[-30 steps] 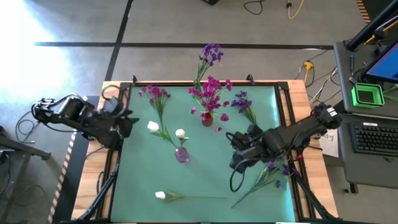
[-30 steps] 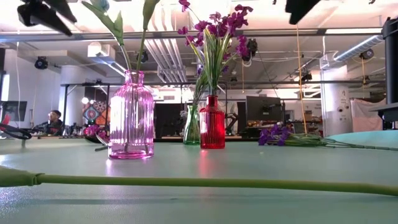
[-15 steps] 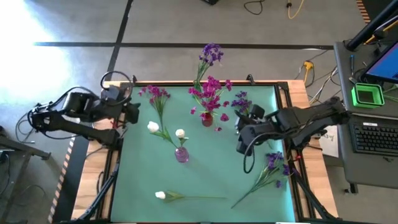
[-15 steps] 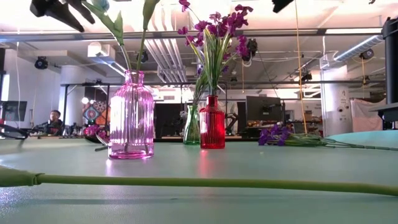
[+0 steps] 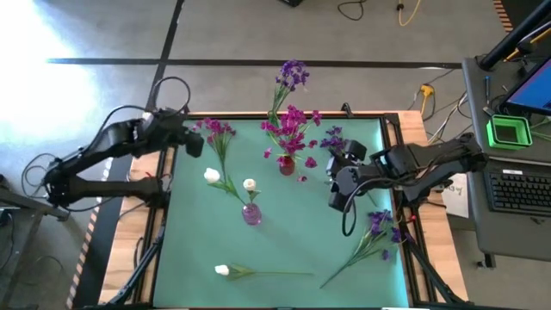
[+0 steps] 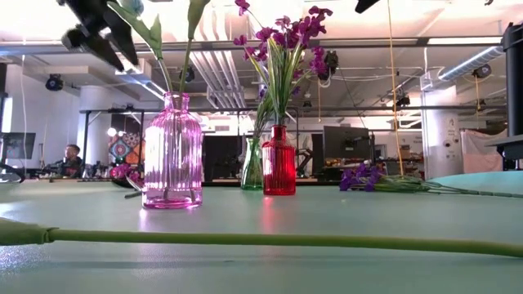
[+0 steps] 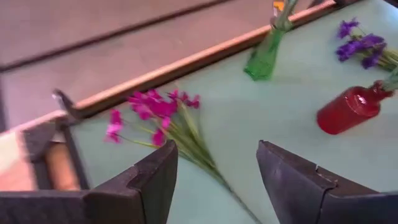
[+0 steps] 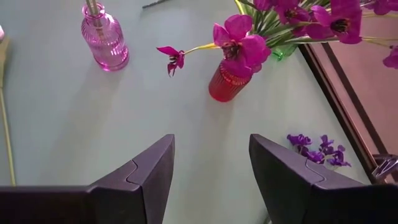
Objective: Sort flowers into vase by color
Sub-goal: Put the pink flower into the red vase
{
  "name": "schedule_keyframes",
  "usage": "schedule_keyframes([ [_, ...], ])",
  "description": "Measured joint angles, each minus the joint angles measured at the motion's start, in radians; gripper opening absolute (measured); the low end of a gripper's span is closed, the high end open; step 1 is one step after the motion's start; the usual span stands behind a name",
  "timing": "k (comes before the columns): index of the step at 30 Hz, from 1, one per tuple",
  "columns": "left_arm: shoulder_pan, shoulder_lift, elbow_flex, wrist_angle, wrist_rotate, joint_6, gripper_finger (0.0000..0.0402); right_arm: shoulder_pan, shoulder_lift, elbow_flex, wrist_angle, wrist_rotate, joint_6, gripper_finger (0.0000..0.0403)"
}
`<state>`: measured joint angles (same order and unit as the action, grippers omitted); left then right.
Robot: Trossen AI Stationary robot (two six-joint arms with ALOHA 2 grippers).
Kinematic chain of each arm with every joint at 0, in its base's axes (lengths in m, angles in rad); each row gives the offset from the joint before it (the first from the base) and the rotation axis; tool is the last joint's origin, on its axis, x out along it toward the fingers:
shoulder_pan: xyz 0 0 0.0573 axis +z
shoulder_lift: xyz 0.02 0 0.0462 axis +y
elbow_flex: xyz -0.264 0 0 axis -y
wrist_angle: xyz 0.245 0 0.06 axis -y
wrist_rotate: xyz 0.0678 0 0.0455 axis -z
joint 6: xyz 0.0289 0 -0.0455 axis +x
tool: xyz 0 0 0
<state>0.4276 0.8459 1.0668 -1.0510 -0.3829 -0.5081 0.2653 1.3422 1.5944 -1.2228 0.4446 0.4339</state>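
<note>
Green mat (image 5: pixel 284 232) covers the table; no readable writing or labels on anything in view. Left arm reaches in over the far-left corner; left gripper (image 5: pixel 191 142) sits just beside the loose magenta stem (image 5: pixel 215 133) lying near the far-left edge, fingers spread, holding nothing; its wrist view shows that magenta stem (image 7: pixel 163 118) on the mat between the spread fingers. Right arm comes in from the right edge; right gripper (image 5: pixel 337 182) is over the mat right of centre, fingers apart, empty, near a loose purple stem (image 5: pixel 337 143) at the far right. Second purple stem (image 5: pixel 372 234) lies near the right edge, closer to the front. Red vase (image 5: pixel 287 164) at centre-far holds magenta flowers; green vase (image 7: pixel 264 57) behind it at the far edge holds purple flowers (image 5: pixel 293 76). Pink vase (image 5: pixel 251 213) near centre holds two white buds (image 5: pixel 231 182). One white bud stem (image 5: pixel 225 270) lies flat near the front edge.
</note>
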Motion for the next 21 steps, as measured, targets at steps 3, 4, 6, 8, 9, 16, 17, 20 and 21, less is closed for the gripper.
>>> schedule_keyframes([
  [3,0.076,0.013,-0.077,0.085,0.043,0.026,0.0194,0.000,0.000,0.000,-0.001,-0.010,-0.001,0.0201],
  [4,0.099,0.018,-0.101,0.103,0.050,0.028,0.0191,0.000,0.000,0.000,-0.001,-0.018,-0.001,0.0201],
  [6,0.145,0.027,-0.149,0.129,0.064,0.028,0.0187,0.000,0.000,0.000,-0.002,-0.034,-0.001,0.0201],
  [8,0.177,0.036,-0.200,0.152,0.098,0.027,0.0184,0.000,0.000,0.000,-0.002,-0.036,-0.001,0.0201],
  [9,0.190,0.040,-0.228,0.168,0.115,0.019,0.0183,0.000,0.000,0.000,-0.002,-0.036,-0.001,0.0201],
  [16,0.207,0.072,-0.400,0.290,0.161,-0.062,0.0195,0.000,0.000,0.000,0.000,-0.034,-0.015,0.0201],
  [17,0.207,0.079,-0.417,0.309,0.161,-0.064,0.0201,0.000,0.000,0.000,0.001,-0.034,-0.015,0.0201],
  [20,0.207,0.104,-0.454,0.388,0.161,-0.069,0.0224,0.000,0.000,0.000,0.001,-0.034,-0.015,0.0201],
  [21,0.207,0.115,-0.461,0.409,0.161,-0.069,0.0232,0.000,0.000,0.000,0.001,-0.034,-0.013,0.0201],
])
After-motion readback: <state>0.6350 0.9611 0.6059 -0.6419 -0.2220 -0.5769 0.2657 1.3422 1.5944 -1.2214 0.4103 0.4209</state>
